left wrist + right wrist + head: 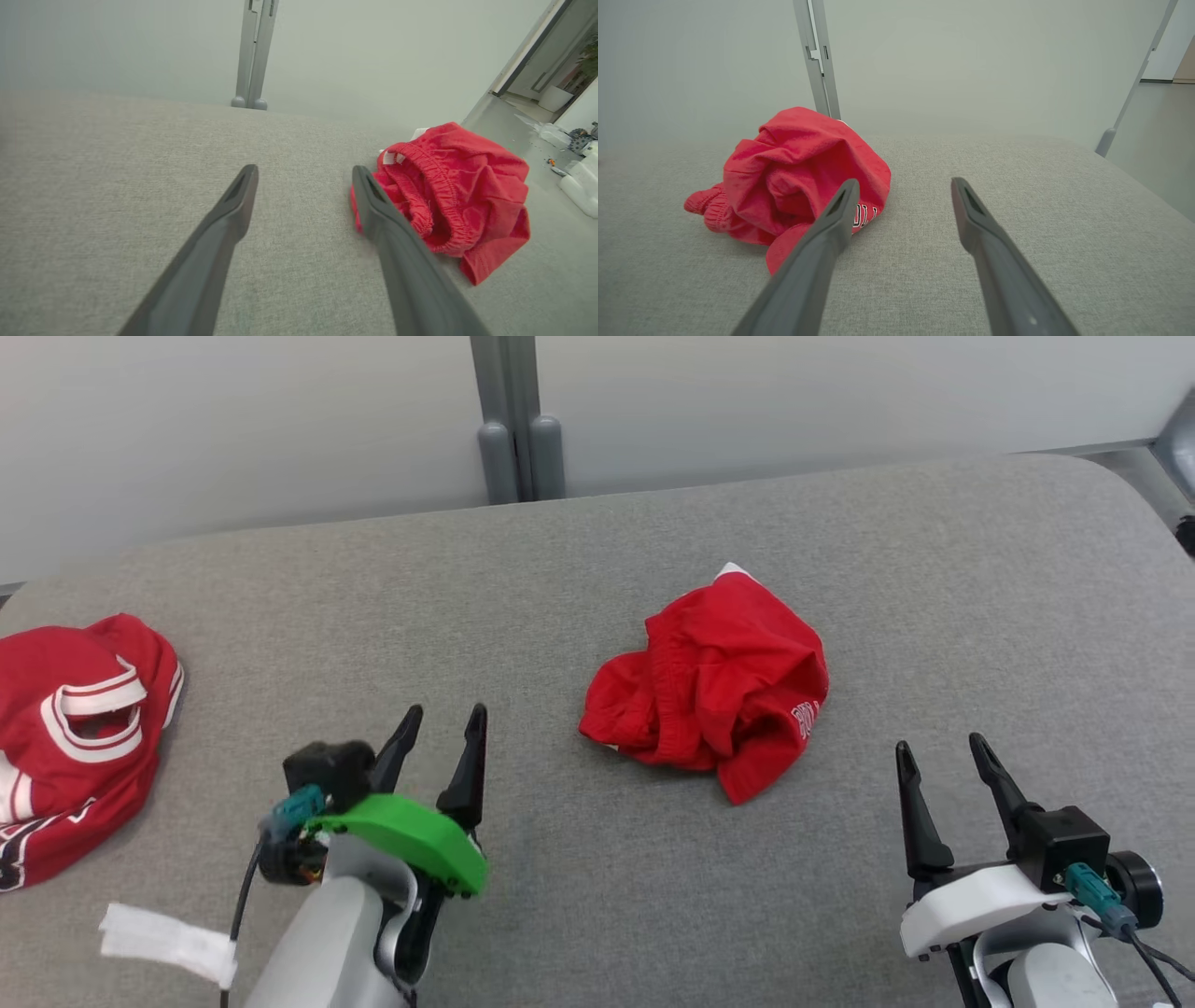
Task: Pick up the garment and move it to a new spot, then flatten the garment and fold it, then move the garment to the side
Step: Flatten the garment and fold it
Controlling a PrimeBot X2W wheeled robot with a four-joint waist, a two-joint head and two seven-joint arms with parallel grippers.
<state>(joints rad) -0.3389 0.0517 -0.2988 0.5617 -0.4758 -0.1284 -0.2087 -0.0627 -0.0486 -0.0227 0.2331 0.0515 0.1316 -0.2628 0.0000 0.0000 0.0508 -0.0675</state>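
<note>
Crumpled red garment [714,695], bunched into a loose heap with an elastic waistband showing and white lettering along one edge, lying right of centre on a grey fabric-covered surface [560,579]. Apart from both claws, with bare grey fabric all around it. To its left and nearer the robot, the left claw [446,711], green cover behind it, two long dark fingers spread wide, nothing between them. From that wrist's view, the waistband side of the heap seen just past one fingertip. To the garment's right and also nearer the robot, the right claw [938,743], white housing behind it, fingers likewise spread wide and empty. From that wrist's view, the lettered edge of the heap beside its own finger. Well apart at the far left edge of the surface, a red-and-white jersey [75,728], rumpled. Beyond the surface, pale wall panels [233,420] joined by an upright grey post [513,429].
</note>
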